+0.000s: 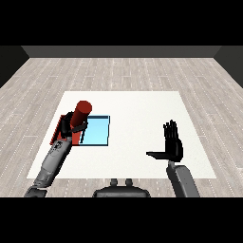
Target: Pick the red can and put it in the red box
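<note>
The red can (pixel 81 114) is in the left robot hand (pixel 76 127), whose black fingers curl round its lower part. The can leans a little, its top tipped toward the far right, and its rounded upper end stands clear above the fingers. It sits over the seam where the red tray (pixel 61 127) meets the light blue tray (pixel 97 131); whether its base touches either tray cannot be told, since the hand covers it.

Taking the light blue tray as the landmark: the red tray lies just beside it on its left, the two touching along one edge. Most of the red tray is hidden under the left forearm and hand, so only a strip along its left side and a patch at its near right show. The blue tray's floor is bare and its dark rim is plain on the right and near sides. The left forearm, grey, runs up from the lower left corner and crosses the near left edge of the white bench (pixel 137 102) to reach the trays.

Well to the right of the blue tray, with open bench between, the right robot hand (pixel 172 142) is held up above the surface, fingers straight and pointing away, thumb stretched out toward the left. It holds nothing and touches nothing.

Around the bench lies a pale wooden floor (pixel 123 71).
</note>
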`<act>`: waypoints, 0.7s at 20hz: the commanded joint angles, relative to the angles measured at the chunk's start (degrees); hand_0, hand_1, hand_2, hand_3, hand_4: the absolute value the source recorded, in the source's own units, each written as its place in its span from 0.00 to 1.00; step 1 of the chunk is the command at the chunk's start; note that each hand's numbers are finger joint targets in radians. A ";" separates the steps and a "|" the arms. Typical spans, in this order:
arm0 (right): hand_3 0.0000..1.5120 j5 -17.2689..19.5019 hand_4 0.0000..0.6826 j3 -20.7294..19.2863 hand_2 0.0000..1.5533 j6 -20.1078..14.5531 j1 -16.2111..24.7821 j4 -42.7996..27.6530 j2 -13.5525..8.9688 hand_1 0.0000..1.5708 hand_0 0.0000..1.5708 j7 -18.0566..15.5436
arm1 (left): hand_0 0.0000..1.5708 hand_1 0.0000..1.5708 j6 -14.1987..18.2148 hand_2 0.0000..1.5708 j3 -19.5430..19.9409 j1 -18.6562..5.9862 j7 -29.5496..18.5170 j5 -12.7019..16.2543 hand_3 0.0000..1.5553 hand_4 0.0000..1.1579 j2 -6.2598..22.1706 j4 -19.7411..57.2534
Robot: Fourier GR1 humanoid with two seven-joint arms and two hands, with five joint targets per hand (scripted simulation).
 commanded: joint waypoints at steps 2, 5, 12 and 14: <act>0.00 -1.29 0.00 -2.03 0.00 1.93 -0.66 4.58 -0.09 0.00 0.00 -1.03 | 1.00 1.00 -2.30 0.99 2.00 -3.89 3.52 -2.69 0.96 0.96 4.49 15.00; 0.00 -0.81 0.00 -2.65 0.00 2.07 -0.75 6.33 0.16 0.00 0.00 -2.31 | 1.00 1.00 -6.79 0.99 3.38 -4.96 4.16 -2.22 0.95 0.91 6.77 24.80; 0.00 0.72 0.00 -2.38 0.00 0.23 -6.58 10.80 2.63 0.00 0.00 -2.93 | 0.60 0.60 -6.24 0.54 1.11 -10.07 7.61 -9.07 0.43 0.77 7.59 47.13; 0.00 1.95 0.00 -2.89 0.00 0.45 -6.52 13.99 2.10 0.00 0.00 -4.24 | 0.40 0.40 -6.66 0.38 0.66 -13.04 8.51 -9.90 0.00 0.67 4.81 52.25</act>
